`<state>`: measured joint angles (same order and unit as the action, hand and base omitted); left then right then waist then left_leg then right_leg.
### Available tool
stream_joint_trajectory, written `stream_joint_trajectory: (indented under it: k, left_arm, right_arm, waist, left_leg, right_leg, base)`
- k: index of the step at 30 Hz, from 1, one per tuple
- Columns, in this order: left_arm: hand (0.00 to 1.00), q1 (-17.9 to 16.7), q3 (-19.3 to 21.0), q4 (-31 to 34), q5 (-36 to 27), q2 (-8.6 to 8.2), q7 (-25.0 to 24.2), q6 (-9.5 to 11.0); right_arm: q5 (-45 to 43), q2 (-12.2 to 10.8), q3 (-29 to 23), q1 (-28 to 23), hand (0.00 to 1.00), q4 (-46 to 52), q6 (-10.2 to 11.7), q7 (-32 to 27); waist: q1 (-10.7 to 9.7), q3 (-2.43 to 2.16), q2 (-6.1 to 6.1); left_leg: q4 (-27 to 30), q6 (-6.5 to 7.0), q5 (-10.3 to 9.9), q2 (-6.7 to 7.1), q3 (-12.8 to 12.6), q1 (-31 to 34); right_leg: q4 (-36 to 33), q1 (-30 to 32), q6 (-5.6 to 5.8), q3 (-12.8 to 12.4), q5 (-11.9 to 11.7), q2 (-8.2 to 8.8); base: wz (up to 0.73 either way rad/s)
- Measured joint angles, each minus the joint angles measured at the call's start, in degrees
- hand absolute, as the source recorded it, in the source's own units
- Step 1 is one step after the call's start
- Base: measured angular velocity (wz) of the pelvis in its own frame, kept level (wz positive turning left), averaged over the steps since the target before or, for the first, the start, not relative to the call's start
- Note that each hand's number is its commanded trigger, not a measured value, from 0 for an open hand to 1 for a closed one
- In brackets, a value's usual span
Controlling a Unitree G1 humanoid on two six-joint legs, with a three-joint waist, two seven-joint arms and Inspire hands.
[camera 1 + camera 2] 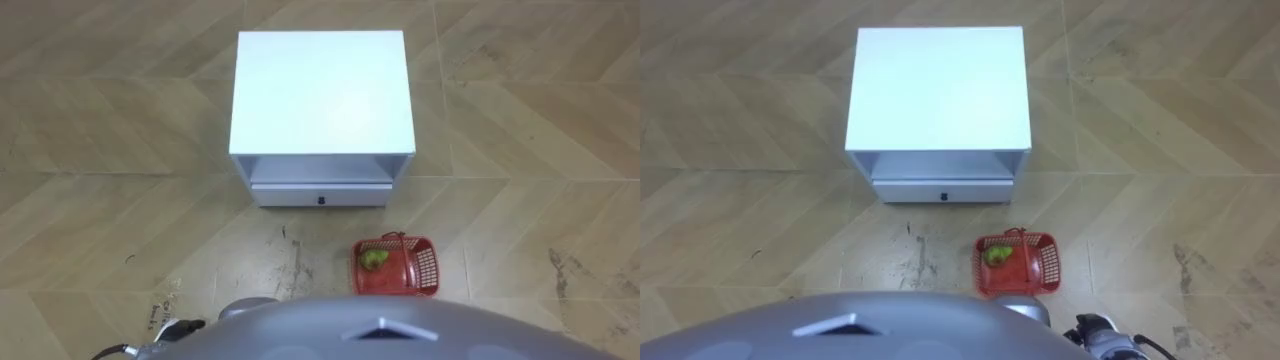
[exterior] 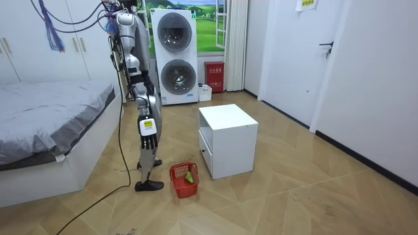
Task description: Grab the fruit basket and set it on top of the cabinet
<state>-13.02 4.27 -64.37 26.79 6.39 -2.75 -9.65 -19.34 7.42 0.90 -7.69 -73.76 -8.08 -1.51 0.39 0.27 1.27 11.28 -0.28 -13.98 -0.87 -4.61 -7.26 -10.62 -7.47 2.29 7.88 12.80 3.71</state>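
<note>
On wood floor (image 1: 100,200), fruit basket (image 1: 422,270) sits below hanging right hand (image 2: 148,126), open and empty.

Colour-wise we had a bright red fruit basket (image 1: 395,266) with an open grid pattern in its sides, and a yellowish-green fruit (image 1: 374,258) in it. The bedside cabinet (image 1: 322,90) was plain white all over, with just a tiny dark knob (image 1: 322,201) on its white drawer (image 1: 290,196). The floor (image 1: 100,120) was light tan wood in a herringbone pattern, with dark scuffs in spots. In the room view we saw a grey bedcover (image 2: 52,104), a white stacked washer and dryer (image 2: 174,55) with dark round doors, a red box (image 2: 213,76) beside them, and a white door (image 2: 330,72) with a black handle.
</note>
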Motion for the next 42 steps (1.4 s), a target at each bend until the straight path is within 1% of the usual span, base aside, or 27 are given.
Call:
stream_joint_trajectory:
  k: [1,3,6,9,13,16,22,24,32,35,38,39,40,41,42]
  left_arm:
    - [0.00,-0.04,0.04,0.00,0.03,0.00,0.02,0.06]
    - [0.00,-0.13,0.05,0.01,0.29,0.01,0.10,0.13]
    - [0.00,-0.24,0.03,0.03,0.27,0.01,0.10,0.44]
    - [0.00,0.13,0.02,-0.02,0.12,0.02,0.10,0.38]
    - [0.00,-0.20,0.00,-0.30,-1.88,0.02,-0.12,-0.62]
    - [0.00,-0.25,-0.01,-0.37,-2.48,0.00,-0.22,-1.21]
    - [0.00,-0.32,0.01,-0.37,-2.38,0.00,-0.21,-1.25]
    - [0.00,-0.31,-0.07,-0.34,-2.37,0.00,-0.21,-1.22]
    - [0.00,-0.24,0.05,0.29,-0.78,-0.13,-0.07,-0.77]
    - [0.00,-0.38,0.06,0.29,-0.73,-0.14,-0.02,-0.74]
    - [0.00,-0.09,0.18,0.29,-0.21,-0.12,-0.05,-0.26]
    - [0.00,0.05,0.17,0.29,-0.19,-0.12,-0.05,0.01]
    - [0.00,0.24,0.16,0.29,-0.19,-0.13,-0.04,0.23]
    - [0.00,0.47,0.16,0.29,-0.19,-0.13,-0.02,0.34]
    - [0.00,0.90,0.27,0.29,-0.21,0.01,0.07,0.58]
  right_arm:
    - [0.00,-0.01,-0.02,0.02,0.00,0.00,0.12,-0.51]
    - [-0.05,-0.01,-0.05,0.10,0.00,0.14,0.76,-1.28]
    - [-0.05,-0.01,-0.03,0.06,0.00,0.27,1.06,-2.50]
    - [-0.53,-0.01,0.12,0.04,0.00,0.24,1.03,-2.68]
    - [-0.99,0.00,0.03,0.37,0.00,0.24,0.47,-2.66]
    - [-1.05,0.00,-0.01,0.95,0.00,0.03,0.47,-2.72]
    - [-1.31,0.00,-0.03,1.33,0.00,-0.05,0.53,-2.73]
    - [-1.26,0.00,-0.02,1.41,0.00,0.00,0.53,-2.73]
    - [-1.34,-0.01,-0.35,0.86,0.00,0.43,1.01,-3.35]
    - [-1.35,-0.01,-0.68,0.84,0.00,0.43,1.02,-3.34]
    - [-1.43,0.02,-3.64,0.88,0.00,0.46,1.12,-3.55]
    - [-1.41,0.05,-4.54,1.03,0.00,0.57,1.13,-3.89]
    - [-1.37,0.25,-4.56,1.03,0.00,0.75,1.14,-4.30]
    - [-1.23,0.34,-4.58,1.01,0.00,0.80,1.15,-4.56]
    - [-1.01,0.43,-4.67,0.95,0.00,1.04,1.17,-5.03]
  waist:
    - [0.02,0.12,0.09]
    - [0.03,0.20,0.19]
    - [0.14,0.21,0.25]
    - [0.13,0.19,0.19]
    - [0.16,0.06,-0.12]
    - [0.04,-0.05,-0.27]
    - [0.04,-0.11,-0.38]
    - [0.04,0.03,-0.54]
    - [-0.08,-0.01,-0.75]
    - [-0.22,-0.04,-0.81]
    - [-0.44,-0.11,-1.07]
    - [-0.44,-0.15,-1.13]
    - [-0.44,-0.26,-1.39]
    - [-0.47,-0.16,-1.62]
    - [-0.47,-0.11,-2.04]
  left_leg:
    - [-0.06,0.00,0.00,0.00,0.00,-0.21]
    - [-0.08,0.00,0.00,-0.01,-0.01,-0.33]
    - [-0.11,0.01,-0.01,-0.01,-0.03,-0.38]
    - [-0.30,0.02,-0.01,-0.01,-0.02,-0.37]
    - [-0.40,0.01,-0.01,-0.01,-0.03,-0.15]
    - [-0.32,0.01,-0.01,-0.01,-0.02,0.00]
    - [-0.30,0.01,-0.01,-0.02,0.02,-0.30]
    - [-0.25,0.01,-0.01,-0.01,0.04,-0.30]
    - [0.08,0.19,-0.11,0.28,0.05,-0.23]
    - [0.26,0.44,-0.25,0.56,0.15,-0.13]
    - [1.58,0.89,-0.55,1.03,0.10,0.57]
    - [2.40,0.99,-0.61,1.33,0.02,1.16]
    - [3.31,1.29,-0.79,1.58,-0.02,1.73]
    - [3.58,1.49,-0.90,1.63,-0.02,1.77]
    - [3.60,1.75,-1.05,1.88,-0.18,1.77]
  right_leg:
    - [-0.01,-0.15,0.00,-0.02,0.00,-0.01]
    - [0.01,-0.42,0.00,0.00,0.00,-0.02]
    - [0.08,-0.53,0.00,0.00,0.00,-0.01]
    - [0.09,-0.51,0.04,-0.04,0.03,0.00]
    - [0.03,0.00,0.04,-0.03,0.03,-0.02]
    - [-0.03,0.31,0.04,0.02,0.03,-0.02]
    - [-0.01,-0.10,0.04,0.14,0.03,0.00]
    - [-0.02,-0.33,0.04,0.15,0.03,0.02]
    - [-0.20,-0.59,0.28,0.07,0.22,0.36]
    - [-0.69,-0.43,0.55,0.11,0.38,0.64]
    - [-1.57,-0.09,0.89,0.67,0.74,1.40]
    - [-3.10,0.80,1.22,0.77,1.09,1.92]
    - [-4.65,1.76,1.48,0.99,1.29,2.34]
    - [-5.44,2.15,1.50,1.13,1.30,2.47]
    - [-7.05,2.85,1.60,1.93,1.36,3.00]
  base:
    - [0.00]
    - [0.00]
    - [0.00]
    - [0.00]
    - [0.00]
    - [0.00]
    - [0.00]
    - [0.00]
    - [0.00]
    - [0.00]
    - [0.07]
    - [0.06]
    - [0.06]
    - [0.06]
    - [0.00]
